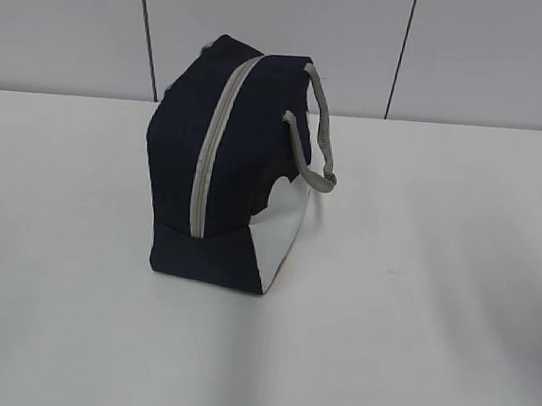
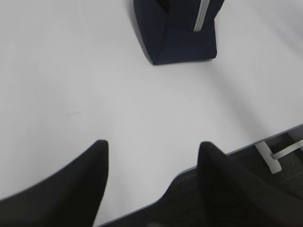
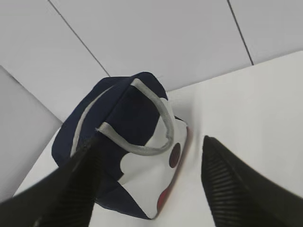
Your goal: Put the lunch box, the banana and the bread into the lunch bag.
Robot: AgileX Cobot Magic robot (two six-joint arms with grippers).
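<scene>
The lunch bag (image 1: 232, 162) is standing upright on the white table (image 1: 431, 322), a little left of the middle in the exterior view. Its grey zipper (image 1: 214, 146) is running down the near face and is looking closed along its whole length. The grey strap handles (image 1: 317, 136) are hanging over to the right side, above the white side panel (image 1: 282, 237).

The left gripper (image 2: 152, 156) is hovering over bare table near the front edge, well apart from the bag (image 2: 177, 28). Its two dark fingers (image 2: 80, 184) are standing apart with nothing between them.

The right gripper (image 3: 149, 156) is also spread wide and is holding nothing. The bag (image 3: 128, 142) is showing between its fingers (image 3: 232, 189), but I cannot tell how close they are to it, perhaps only near.
</scene>
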